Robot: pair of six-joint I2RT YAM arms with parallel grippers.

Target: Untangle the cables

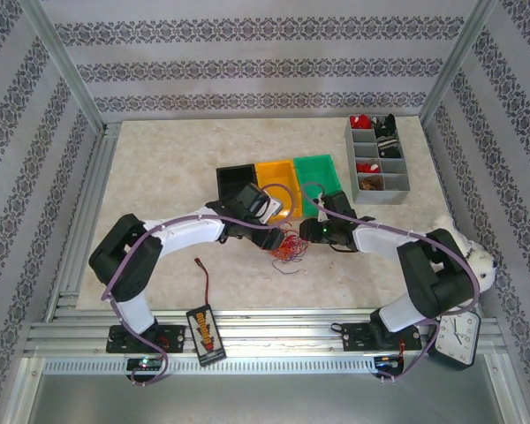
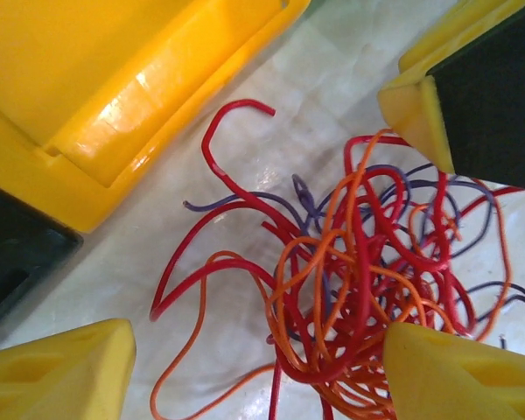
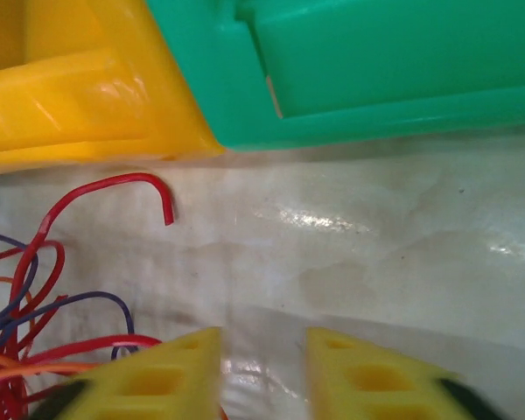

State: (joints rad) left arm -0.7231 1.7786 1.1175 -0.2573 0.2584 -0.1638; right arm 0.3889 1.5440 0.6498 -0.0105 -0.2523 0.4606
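Left gripper [image 2: 258, 341] spread wide over the cables [image 2: 359, 271]; right gripper [image 3: 262, 341] nearly pinched together, holding nothing.
Your left fingers straddle the tangle, one finger [image 2: 455, 376] overlapping its edge, no strand clamped; your right jaws leave a narrow gap with bare table [image 3: 376, 227] between them, tangle just off to their left; red, orange and a few purple strands lie in one knotted heap on the table, near the yellow bin [image 2: 114, 87]; green bin [image 3: 376, 70] beside it; one red end hooks toward the yellow bin.

Left pincer [image 2: 254, 376] spread; right pincer [image 3: 262, 376] narrow (empty).
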